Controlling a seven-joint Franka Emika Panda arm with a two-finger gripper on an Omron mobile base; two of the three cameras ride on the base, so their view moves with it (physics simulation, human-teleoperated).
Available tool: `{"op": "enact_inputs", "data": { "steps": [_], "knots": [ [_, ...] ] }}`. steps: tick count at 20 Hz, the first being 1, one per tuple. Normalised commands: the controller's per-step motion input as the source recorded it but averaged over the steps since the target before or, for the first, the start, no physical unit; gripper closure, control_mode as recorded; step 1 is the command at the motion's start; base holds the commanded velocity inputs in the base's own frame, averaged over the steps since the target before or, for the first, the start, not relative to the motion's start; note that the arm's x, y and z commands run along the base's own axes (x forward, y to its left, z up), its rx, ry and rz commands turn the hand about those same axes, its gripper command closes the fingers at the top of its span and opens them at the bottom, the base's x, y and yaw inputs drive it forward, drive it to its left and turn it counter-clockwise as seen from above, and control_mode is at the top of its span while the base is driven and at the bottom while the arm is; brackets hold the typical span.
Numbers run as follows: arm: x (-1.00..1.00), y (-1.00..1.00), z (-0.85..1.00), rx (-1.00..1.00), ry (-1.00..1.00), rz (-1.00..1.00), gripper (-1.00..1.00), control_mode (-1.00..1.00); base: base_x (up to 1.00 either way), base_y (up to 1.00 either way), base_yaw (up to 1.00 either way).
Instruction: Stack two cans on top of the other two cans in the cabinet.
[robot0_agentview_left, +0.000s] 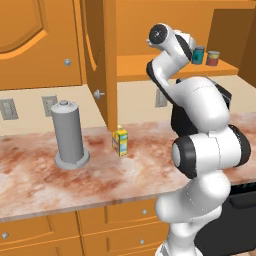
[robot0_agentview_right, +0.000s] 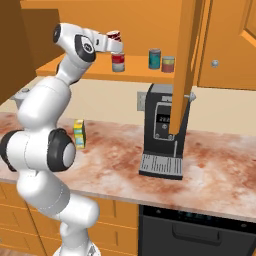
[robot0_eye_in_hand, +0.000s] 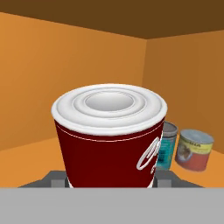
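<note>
Inside the cabinet (robot0_agentview_right: 85, 67), gripper (robot0_agentview_right: 116, 44) closed on dark red can (robot0_eye_in_hand: 110, 140), above the red-and-white can (robot0_agentview_right: 118, 62).

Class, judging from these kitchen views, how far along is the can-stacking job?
Done: nothing stacked yet. In hand: the gripper holds the dark red can just above the red-and-white can on the cabinet shelf. Left: release it, then stack another on the teal can.
</note>
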Motion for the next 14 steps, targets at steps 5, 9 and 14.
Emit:
{"op": "enact_inputs", "data": {
  "steps": [5, 9, 14],
  "knots": [
    [0.19, -0.03, 0.00, 0.02, 0.01, 0.00, 1.00, -1.00, 0.00, 0.00, 0.00],
    [0.15, -0.02, -0.01, 0.03, 0.04, 0.00, 1.00, -1.00, 0.00, 0.00, 0.00],
    [0.12, 0.00, -0.01, 0.04, 0.01, 0.00, 1.00, -1.00, 0.00, 0.00, 0.00]
  ]
}}
